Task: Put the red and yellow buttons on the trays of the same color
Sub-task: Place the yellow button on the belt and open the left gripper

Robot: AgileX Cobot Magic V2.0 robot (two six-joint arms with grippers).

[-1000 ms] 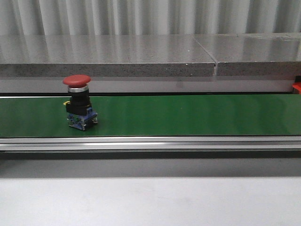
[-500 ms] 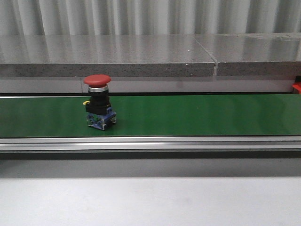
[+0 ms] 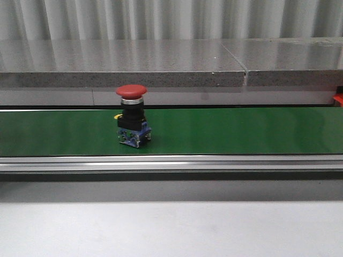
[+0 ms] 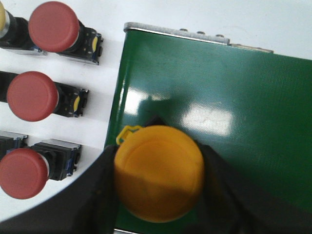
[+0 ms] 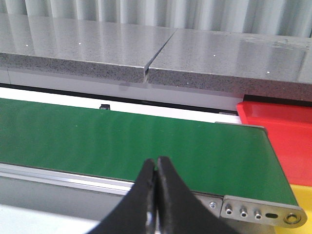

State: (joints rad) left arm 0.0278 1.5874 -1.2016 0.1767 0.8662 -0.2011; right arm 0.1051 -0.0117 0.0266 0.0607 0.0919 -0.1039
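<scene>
A red button (image 3: 132, 91) on a black and blue base stands upright on the green belt (image 3: 241, 131), left of the middle in the front view. My left gripper (image 4: 157, 183) is shut on a yellow button (image 4: 158, 173) above the belt's end (image 4: 219, 112). Three more red buttons (image 4: 53, 27) lie on the white surface beside that end. My right gripper (image 5: 156, 168) is shut with nothing in it, over the belt's near rail. A red tray (image 5: 280, 131) sits past the belt's other end, with a yellow tray's corner (image 5: 303, 197) nearer to me.
A grey stone ledge (image 3: 123, 67) runs behind the belt, in front of a corrugated wall. An aluminium rail (image 3: 171, 162) edges the belt's near side, and a white table (image 3: 171, 230) lies in front. Neither arm shows in the front view.
The red button has travelled to the right along the belt, from the far left towards the middle, staying upright.
</scene>
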